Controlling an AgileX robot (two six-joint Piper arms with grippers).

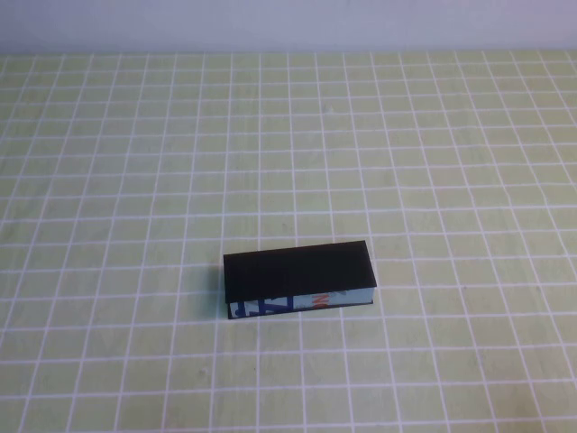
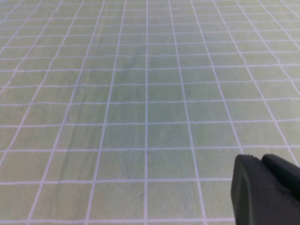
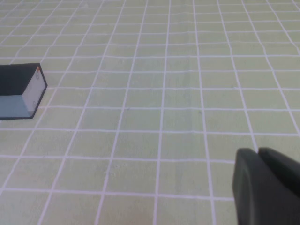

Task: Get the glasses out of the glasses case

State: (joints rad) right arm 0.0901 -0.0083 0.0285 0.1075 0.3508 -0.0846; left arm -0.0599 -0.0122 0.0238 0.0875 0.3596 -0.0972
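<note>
The glasses case (image 1: 297,281) lies shut near the middle of the table, a black box whose pale blue long side with blue and orange print faces me. The glasses are hidden, since the lid is down. Neither arm shows in the high view. In the right wrist view one end of the glasses case (image 3: 21,91) sits well away from my right gripper (image 3: 258,152), whose two black fingers are pressed together with nothing between them. My left gripper (image 2: 261,159) is also shut and empty, over bare cloth, with the case out of its view.
A pale green tablecloth (image 1: 433,162) with a white grid covers the whole table. A light wall (image 1: 288,23) runs along the far edge.
</note>
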